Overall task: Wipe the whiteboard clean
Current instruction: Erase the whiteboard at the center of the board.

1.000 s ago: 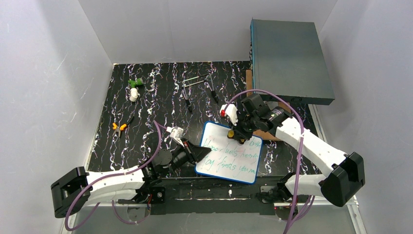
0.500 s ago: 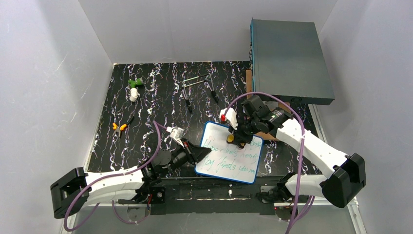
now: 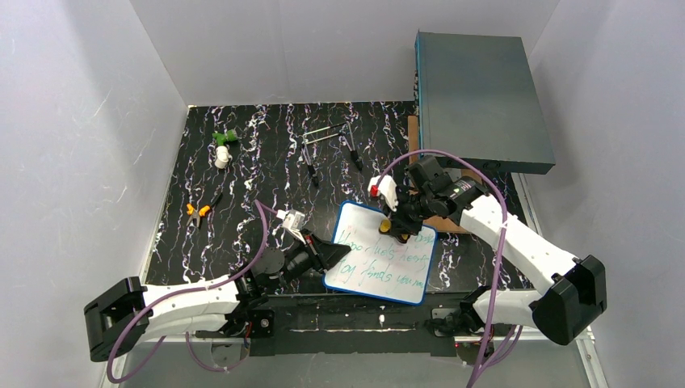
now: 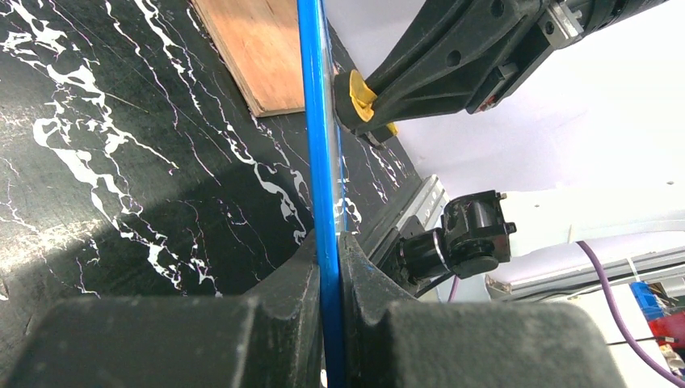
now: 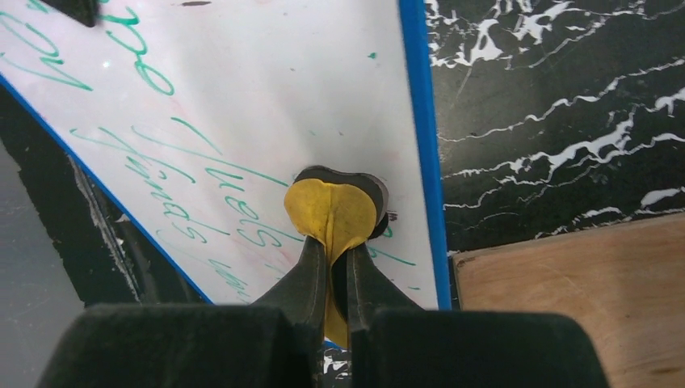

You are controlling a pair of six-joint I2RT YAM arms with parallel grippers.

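We hold the small rectangular whiteboard with white face and blue rounded frame (image 3: pixel 378 257) at the near middle of the black, white-veined marble-pattern worktop (image 3: pixel 242 178), between our two arms. Our left hand (image 4: pixel 329 267) is pinched narrow on the frame's left edge and has not shifted in the last second, nor has the board. Our right hand (image 5: pixel 331 267) is closed tight on a round yellow eraser pad with a dark underside (image 5: pixel 331 212), pressed flat to the board's face close to the middle of its far edge, just inside the blue edge. What has changed is the pad's place. A second ago it sat near that edge, then it slid a little toward us, and now it has come partly back. That makes one short back-and-forth rub, not a sweep. The patch around the pad looks mostly white with a faint pinkish haze, while the green handwriting lies plain across the middle and near lines. We judge the wiping barely begun. The strokes will need to lengthen and work down toward the near left corner, with the left hand bracing against the push.
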